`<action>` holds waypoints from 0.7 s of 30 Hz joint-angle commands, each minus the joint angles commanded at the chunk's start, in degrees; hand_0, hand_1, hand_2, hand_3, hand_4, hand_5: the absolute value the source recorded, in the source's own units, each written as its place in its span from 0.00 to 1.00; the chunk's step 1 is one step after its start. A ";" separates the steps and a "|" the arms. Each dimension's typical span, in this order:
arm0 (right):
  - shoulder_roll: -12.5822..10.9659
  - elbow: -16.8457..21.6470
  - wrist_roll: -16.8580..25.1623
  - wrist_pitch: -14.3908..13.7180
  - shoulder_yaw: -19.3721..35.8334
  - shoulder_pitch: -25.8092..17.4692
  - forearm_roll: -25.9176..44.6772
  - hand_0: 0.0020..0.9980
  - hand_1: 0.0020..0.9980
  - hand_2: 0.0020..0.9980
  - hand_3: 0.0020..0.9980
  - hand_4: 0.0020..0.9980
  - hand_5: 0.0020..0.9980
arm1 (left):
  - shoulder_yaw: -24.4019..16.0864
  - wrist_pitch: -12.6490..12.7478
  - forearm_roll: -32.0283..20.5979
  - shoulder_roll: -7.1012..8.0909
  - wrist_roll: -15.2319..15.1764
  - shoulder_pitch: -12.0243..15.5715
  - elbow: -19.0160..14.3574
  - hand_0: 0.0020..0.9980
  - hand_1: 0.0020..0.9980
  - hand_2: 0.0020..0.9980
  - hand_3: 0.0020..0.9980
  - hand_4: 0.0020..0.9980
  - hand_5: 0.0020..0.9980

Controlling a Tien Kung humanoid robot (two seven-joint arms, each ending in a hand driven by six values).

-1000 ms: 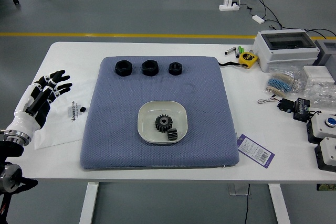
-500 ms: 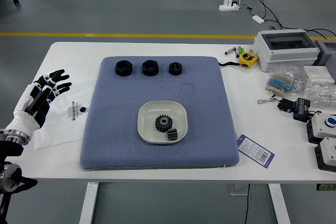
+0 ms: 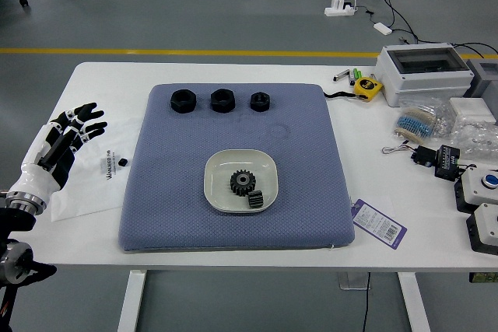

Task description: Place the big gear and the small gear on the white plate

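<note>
"One hand seen, the left hand (image 3: 65, 141), at the tabletop's (image 3: 89, 246) left side: fingers spread, nothing gripped. Risks?"

"Black block (image 3: 122, 162) could be swept aside if the hand is swung in low."

"And past the blue mat's (image 3: 159, 192) edge?"

"Big gear (image 3: 242, 183) and small gear (image 3: 255, 199) both on the white plate (image 3: 261, 166). Placement judged complete. Small gear seems to be on its side near the rim; might be rolled if the plate is clipped by a finger."

"Gears touching?"

"Can't be told. Regrasp best avoided; big gear could be nudged."
</note>
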 joint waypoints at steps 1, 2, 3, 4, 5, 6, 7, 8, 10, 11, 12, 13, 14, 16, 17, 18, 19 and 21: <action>0.00 0.00 -0.01 0.00 0.01 0.00 -0.02 0.71 0.72 0.80 0.73 0.98 0.80 | 0.00 0.01 0.00 0.00 -0.01 0.01 0.00 0.74 0.68 0.73 0.72 0.97 0.59; 0.00 0.00 -0.01 -0.01 0.01 0.00 -0.01 0.71 0.72 0.80 0.73 0.98 0.80 | 0.00 0.01 0.00 -0.01 -0.01 0.01 -0.01 0.74 0.68 0.73 0.72 0.97 0.59; 0.01 0.01 -0.02 -0.02 0.03 0.00 -0.01 0.71 0.72 0.80 0.73 0.98 0.80 | -0.02 0.02 -0.04 -0.01 -0.02 0.00 0.01 0.74 0.68 0.73 0.72 0.97 0.59; 0.01 0.01 -0.02 -0.02 0.03 0.00 -0.03 0.71 0.72 0.80 0.73 0.98 0.80 | -0.03 0.02 -0.09 -0.02 -0.02 -0.03 0.04 0.74 0.68 0.73 0.72 0.97 0.59; 0.01 0.01 -0.04 -0.02 0.05 0.00 -0.06 0.71 0.72 0.80 0.73 0.98 0.80 | -0.04 0.01 -0.13 -0.02 -0.01 -0.05 0.08 0.74 0.68 0.73 0.72 0.97 0.59; 0.01 0.01 -0.04 -0.02 0.05 0.00 -0.07 0.71 0.72 0.80 0.73 0.98 0.80 | -0.04 0.00 -0.15 -0.02 -0.01 -0.07 0.12 0.74 0.68 0.73 0.72 0.97 0.59; 0.01 0.01 -0.04 -0.03 0.05 0.00 -0.07 0.71 0.72 0.80 0.73 0.98 0.80 | -0.04 0.00 -0.19 -0.05 0.00 -0.11 0.20 0.74 0.68 0.73 0.72 0.97 0.58; 0.01 0.01 -0.04 -0.03 0.05 0.00 -0.07 0.71 0.72 0.80 0.73 0.98 0.80 | -0.04 0.00 -0.19 -0.05 0.00 -0.12 0.22 0.74 0.68 0.73 0.72 0.97 0.58; 0.01 0.01 -0.04 -0.03 0.03 0.00 -0.05 0.71 0.72 0.80 0.73 0.98 0.80 | -0.02 -0.02 -0.20 -0.06 0.02 -0.12 0.28 0.74 0.68 0.73 0.72 0.97 0.58; 0.01 0.01 -0.03 -0.04 0.01 0.00 -0.01 0.71 0.72 0.80 0.73 0.98 0.80 | -0.01 -0.03 -0.21 -0.05 0.02 -0.11 0.29 0.74 0.68 0.73 0.72 0.97 0.58; 0.02 0.01 -0.02 -0.04 -0.01 0.00 0.02 0.71 0.72 0.80 0.73 0.98 0.80 | -0.02 -0.03 -0.22 -0.05 0.02 -0.11 0.29 0.74 0.68 0.73 0.72 0.97 0.58; 0.02 0.01 -0.01 -0.04 -0.02 0.00 0.06 0.71 0.72 0.80 0.73 0.98 0.79 | -0.03 -0.02 -0.23 -0.05 0.01 -0.11 0.29 0.74 0.68 0.74 0.72 0.97 0.59; 0.02 0.01 0.00 -0.04 -0.04 0.00 0.09 0.71 0.72 0.80 0.73 0.98 0.79 | -0.04 0.00 -0.23 -0.05 0.01 -0.12 0.30 0.74 0.68 0.74 0.72 0.97 0.59; 0.01 0.01 -0.02 -0.04 -0.03 0.02 0.05 0.71 0.72 0.80 0.73 0.98 0.79 | -0.04 0.00 -0.22 -0.03 0.00 -0.14 0.32 0.74 0.68 0.74 0.72 0.97 0.59; 0.02 0.01 -0.03 -0.05 0.00 0.02 0.01 0.71 0.72 0.80 0.73 0.98 0.79 | -0.04 0.00 -0.23 -0.03 0.00 -0.14 0.33 0.74 0.68 0.74 0.72 0.97 0.59; 0.02 0.01 -0.04 -0.05 0.03 0.02 -0.02 0.71 0.72 0.80 0.73 0.98 0.79 | -0.04 0.00 -0.24 -0.03 -0.01 -0.14 0.34 0.74 0.68 0.74 0.72 0.97 0.59; 0.02 0.01 -0.04 -0.06 0.03 0.01 -0.01 0.71 0.72 0.80 0.73 0.98 0.79 | -0.05 0.03 -0.24 -0.04 -0.02 -0.11 0.37 0.74 0.68 0.74 0.72 0.97 0.59; 0.03 0.01 -0.05 -0.06 0.05 0.00 -0.02 0.71 0.72 0.80 0.73 0.98 0.79 | -0.03 0.04 -0.24 -0.03 -0.03 -0.08 0.40 0.74 0.68 0.74 0.72 0.97 0.59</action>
